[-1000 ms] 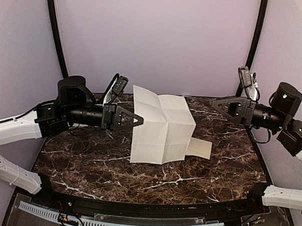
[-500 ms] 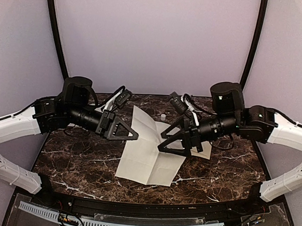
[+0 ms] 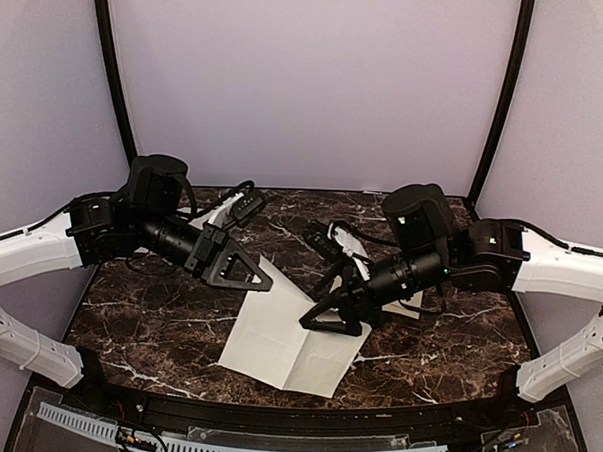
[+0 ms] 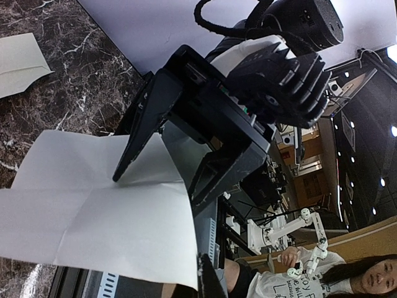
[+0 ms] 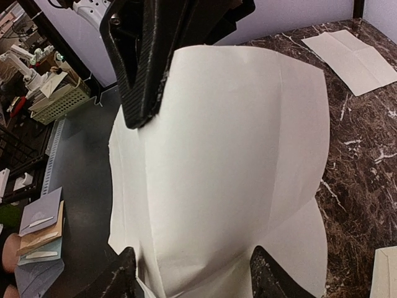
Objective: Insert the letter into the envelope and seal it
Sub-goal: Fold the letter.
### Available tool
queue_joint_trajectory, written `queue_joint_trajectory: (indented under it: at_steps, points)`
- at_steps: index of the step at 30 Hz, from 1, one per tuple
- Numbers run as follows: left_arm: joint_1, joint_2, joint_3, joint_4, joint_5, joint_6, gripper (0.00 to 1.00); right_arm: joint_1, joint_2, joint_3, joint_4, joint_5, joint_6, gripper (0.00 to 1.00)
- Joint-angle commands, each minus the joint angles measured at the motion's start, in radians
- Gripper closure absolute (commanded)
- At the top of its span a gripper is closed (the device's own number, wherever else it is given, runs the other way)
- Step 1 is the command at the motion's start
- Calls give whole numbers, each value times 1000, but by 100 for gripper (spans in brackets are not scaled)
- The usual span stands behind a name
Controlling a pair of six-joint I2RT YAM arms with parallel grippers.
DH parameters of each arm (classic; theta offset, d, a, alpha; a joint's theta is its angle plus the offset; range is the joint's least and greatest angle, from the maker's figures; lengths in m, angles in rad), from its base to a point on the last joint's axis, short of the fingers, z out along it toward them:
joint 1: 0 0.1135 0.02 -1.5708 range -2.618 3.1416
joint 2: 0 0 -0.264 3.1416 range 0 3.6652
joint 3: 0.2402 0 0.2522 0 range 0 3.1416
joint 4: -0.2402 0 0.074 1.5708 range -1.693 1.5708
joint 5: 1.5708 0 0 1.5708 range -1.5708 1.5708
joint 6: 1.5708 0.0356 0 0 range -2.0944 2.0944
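1. The letter [image 3: 286,345], a thin white sheet with crossed creases, hangs tilted and slightly bowed over the table's near middle.
2. The left gripper [image 3: 263,284] is clamped tight on the letter's upper left edge.
3. The right gripper [image 5: 195,276] stands partly spread at the letter's right edge, with the paper between its black fingers [image 5: 123,276]. I cannot tell whether they touch it.
4. The envelope [image 4: 18,56], cream and flat, lies apart from the letter on the dark, white-veined marble table [image 3: 157,320].

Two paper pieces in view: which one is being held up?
The letter, the whiter creased sheet pinched by the left gripper; the cream envelope lies flat on the table.
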State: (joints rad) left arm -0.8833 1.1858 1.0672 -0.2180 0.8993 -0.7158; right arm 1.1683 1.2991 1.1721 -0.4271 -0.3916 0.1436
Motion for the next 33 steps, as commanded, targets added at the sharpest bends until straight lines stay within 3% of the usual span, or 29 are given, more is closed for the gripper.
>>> queue_joint_trajectory:
  at_steps: [1,16,18,23,25,33]
  points:
    - [4,5,42,-16,41,4,100,14,-20,-3,46,19,3,47]
    - [13,11,44,-9,4,2,98,19,-29,-55,106,2,76,96]
    - [16,9,44,-9,-1,4,93,19,-34,-64,117,9,86,100]
    - [21,-6,33,-15,-22,21,50,19,-64,-107,178,19,152,100]
    - [22,-19,25,-15,-30,35,42,18,-81,-134,211,25,191,100]
    - [22,-66,-24,-13,-56,87,33,-25,-123,-212,359,-31,340,100]
